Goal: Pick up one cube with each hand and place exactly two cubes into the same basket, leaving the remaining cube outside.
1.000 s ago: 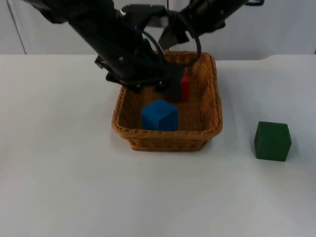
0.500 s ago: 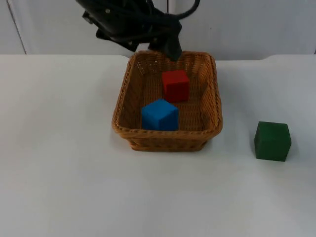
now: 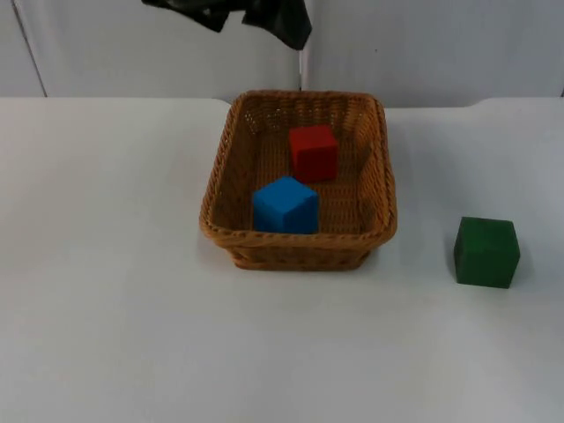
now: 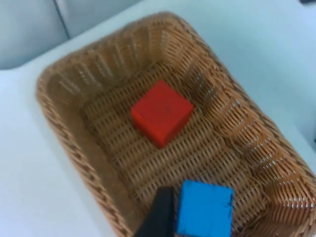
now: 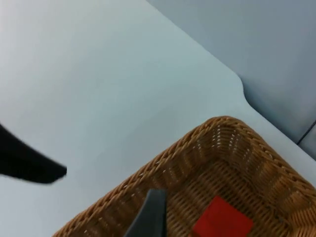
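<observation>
I see the white desk (image 3: 132, 308) running back to the grey partition wall (image 3: 441, 44). Directly on it sits a wicker basket (image 3: 295, 249) near the middle, and a green cube (image 3: 486, 252) rests on the surface well apart to its right.

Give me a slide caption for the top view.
Red cube and blue cube sit in the wicker basket; green cube remains outside on the white table.

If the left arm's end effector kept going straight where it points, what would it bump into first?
Probably the blue cube, which sits well below the left end effector's fingertip, inside the basket. The red cube lies farther along. Depth is hard to judge.
</observation>
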